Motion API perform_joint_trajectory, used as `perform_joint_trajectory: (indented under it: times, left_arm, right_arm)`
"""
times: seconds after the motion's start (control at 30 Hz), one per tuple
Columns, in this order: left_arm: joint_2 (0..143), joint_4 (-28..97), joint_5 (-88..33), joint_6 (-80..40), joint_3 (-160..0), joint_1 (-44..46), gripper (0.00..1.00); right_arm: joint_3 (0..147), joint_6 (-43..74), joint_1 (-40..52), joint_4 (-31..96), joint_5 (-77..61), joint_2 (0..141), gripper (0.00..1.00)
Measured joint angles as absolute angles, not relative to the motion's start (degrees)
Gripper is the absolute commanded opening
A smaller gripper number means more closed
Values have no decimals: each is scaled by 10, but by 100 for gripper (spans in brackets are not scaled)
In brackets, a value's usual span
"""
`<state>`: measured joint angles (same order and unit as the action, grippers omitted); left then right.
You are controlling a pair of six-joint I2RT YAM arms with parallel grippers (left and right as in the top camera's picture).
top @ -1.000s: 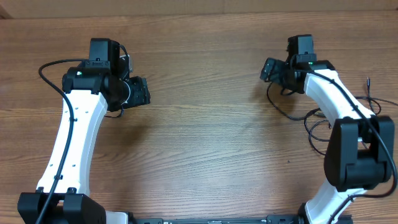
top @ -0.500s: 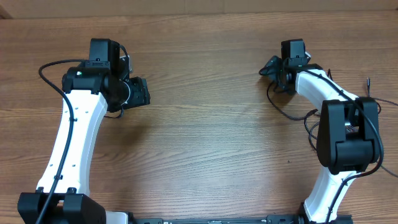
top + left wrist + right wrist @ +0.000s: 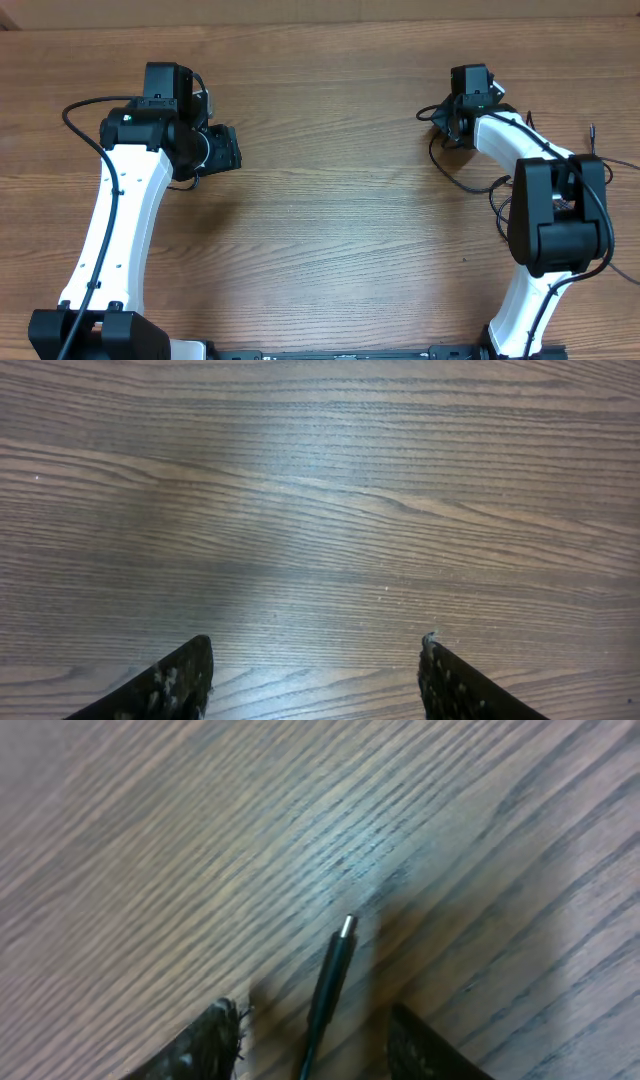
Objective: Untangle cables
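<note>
Plainly the right claw (image 3: 318,1015) is the one in place. Its jaws stand apart with a thin black plug (image 3: 328,982) lying in the gap, a little clear of both fingers (image 3: 215,1040), so nothing is gripped. The plug's long axis runs almost straight out from the claw. Its metal tip points away and leans slightly to the right in the wrist view, and its tail passes back under the claw out of sight. That sets the jaws across the plug rather than along it, which I judge is what a pinch needs. The plug seems a touch nearer the finger on that view's left side, so a squeeze may nudge it sideways before it bites. From overhead the cables (image 3: 470,189) lie in loose thin loops on the right side of the table (image 3: 330,240), around and partly under the right arm, well apart from the left claw (image 3: 225,148). That claw hangs over bare wood on the far side, jaws apart and holding nothing, so it is much the farther of the two.
</note>
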<state>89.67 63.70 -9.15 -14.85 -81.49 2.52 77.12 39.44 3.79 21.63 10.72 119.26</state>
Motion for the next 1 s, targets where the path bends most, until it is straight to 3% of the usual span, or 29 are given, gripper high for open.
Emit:
perform_joint_trajectory:
  times: [0.13, 0.37, 0.53, 0.8, 1.0]
  left_arm:
    - [897, 639, -91, -149, -815, 25, 66]
    - [897, 639, -91, -149, -815, 25, 65]
    - [897, 639, -91, -149, -815, 25, 66]
    - [897, 639, -91, -149, -815, 25, 65]
    - [897, 641, -91, -149, -815, 25, 65]
  right_arm:
    - [771, 394, 38, 216, 110, 1198, 41]
    - [771, 393, 38, 216, 124, 1203, 13]
    - [772, 392, 38, 225, 128, 1204, 5]
    - [795, 388, 32, 307, 127, 1200, 4]
    - [801, 347, -35, 406, 128, 1143, 4]
